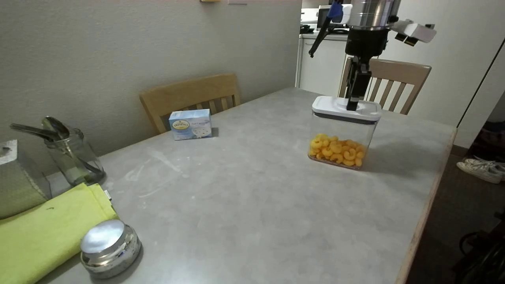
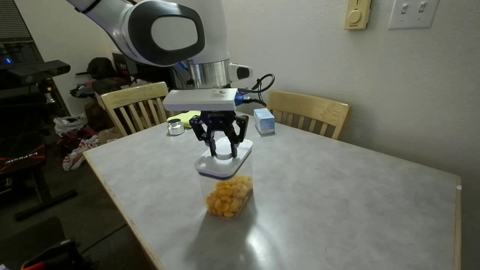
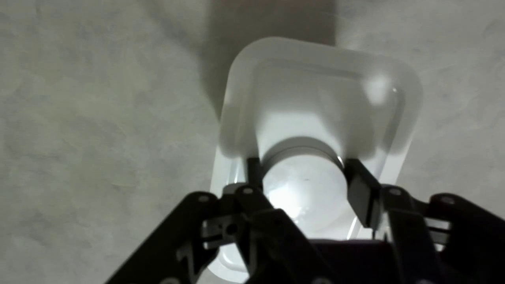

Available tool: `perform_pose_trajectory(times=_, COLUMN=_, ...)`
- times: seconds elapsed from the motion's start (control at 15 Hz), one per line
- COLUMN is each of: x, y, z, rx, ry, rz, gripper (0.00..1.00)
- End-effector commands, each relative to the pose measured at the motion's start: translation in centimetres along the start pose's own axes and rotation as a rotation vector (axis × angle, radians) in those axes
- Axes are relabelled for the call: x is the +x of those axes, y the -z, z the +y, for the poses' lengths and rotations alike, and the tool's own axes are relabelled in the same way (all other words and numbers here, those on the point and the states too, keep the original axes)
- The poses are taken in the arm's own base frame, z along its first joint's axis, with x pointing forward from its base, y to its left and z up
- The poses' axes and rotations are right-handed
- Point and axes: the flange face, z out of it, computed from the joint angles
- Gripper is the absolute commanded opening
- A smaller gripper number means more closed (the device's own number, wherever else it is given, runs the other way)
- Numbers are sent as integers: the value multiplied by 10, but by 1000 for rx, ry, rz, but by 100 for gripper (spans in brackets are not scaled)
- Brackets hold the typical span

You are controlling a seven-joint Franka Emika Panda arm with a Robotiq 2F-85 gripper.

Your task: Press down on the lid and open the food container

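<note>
Jaws appear part-closed on raised button [image 3: 305, 189] of lid [image 3: 302, 118], left and right; lid removal judged in hand, straight lift required next.

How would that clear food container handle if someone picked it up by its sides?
The food container would likely feel stiff, as its flat walls stand straight. It's probably light for its size, with snack pieces filling only the lower part. Its smooth-looking sides might be slippery.
</note>
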Motion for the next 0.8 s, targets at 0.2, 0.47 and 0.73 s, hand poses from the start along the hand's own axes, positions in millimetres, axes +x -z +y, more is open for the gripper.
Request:
perform_pose_trajectory(times=0.2, x=3, y=-5, z=3, rx=-15, ry=0, rz=-10, gripper=30)
perform_pose_trajectory(times=0.47, x=3, y=2, z=6, rx=-22, ry=-7, rz=-5, gripper=30)
perform_pose_trajectory(times=0.73, x=5, y=24, z=9, rx=-43, ry=-20, rz=13, gripper=30)
